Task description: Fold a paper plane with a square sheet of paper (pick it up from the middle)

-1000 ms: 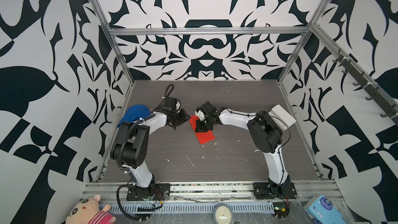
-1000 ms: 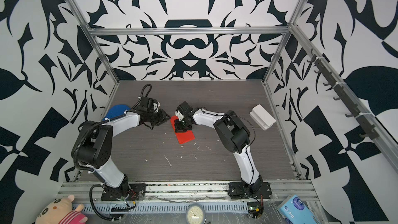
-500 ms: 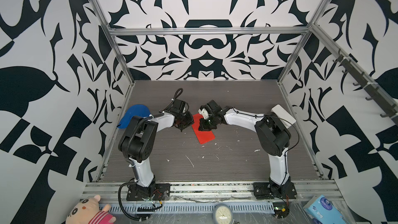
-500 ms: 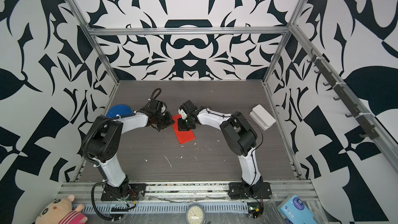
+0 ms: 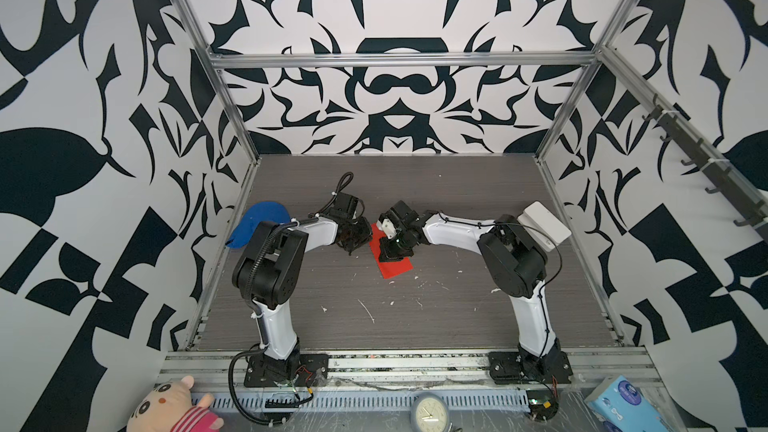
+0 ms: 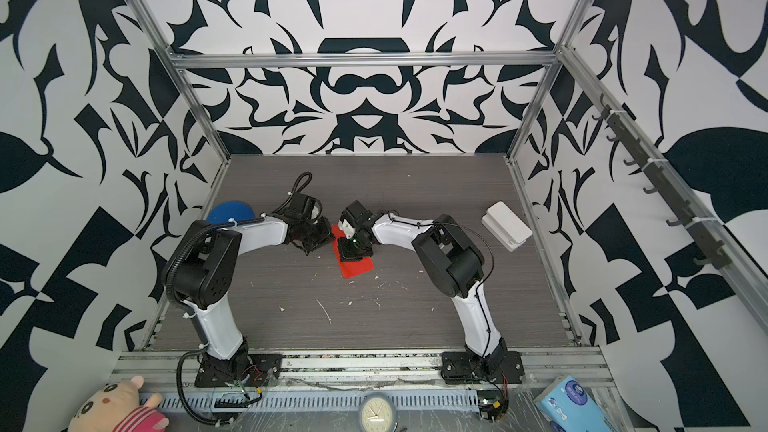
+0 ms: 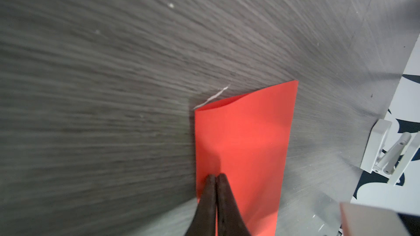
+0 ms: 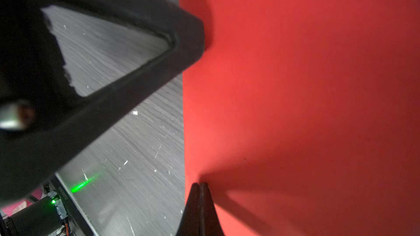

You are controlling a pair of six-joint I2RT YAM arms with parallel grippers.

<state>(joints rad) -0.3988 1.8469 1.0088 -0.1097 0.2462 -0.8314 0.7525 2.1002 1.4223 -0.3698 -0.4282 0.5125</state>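
Note:
The square sheet of paper (image 5: 397, 270) (image 6: 357, 271) is bright red and lies folded over into a narrow rectangle on the grey table, near the middle in both top views. In the left wrist view the paper (image 7: 245, 144) shows two layers gaping slightly at its far end. My left gripper (image 7: 216, 175) (image 5: 370, 239) is shut, with its tips resting on the paper close to one long edge. My right gripper (image 8: 200, 185) (image 5: 390, 253) is also shut, its tips down on the paper (image 8: 295, 98) near the same edge. The left gripper's fingers (image 8: 188, 42) show in the right wrist view, touching that edge.
A blue cloth lump (image 5: 259, 226) lies by the left wall behind the left arm. A white box (image 5: 544, 224) sits by the right wall. Small white scraps (image 5: 368, 311) dot the table. A plush toy (image 5: 170, 405), a clock (image 5: 430, 411) and a tissue pack (image 5: 623, 403) lie beyond the front rail.
My left gripper has come down to the paper's edge and closed. The right gripper has stayed shut on the paper, which has barely shifted.

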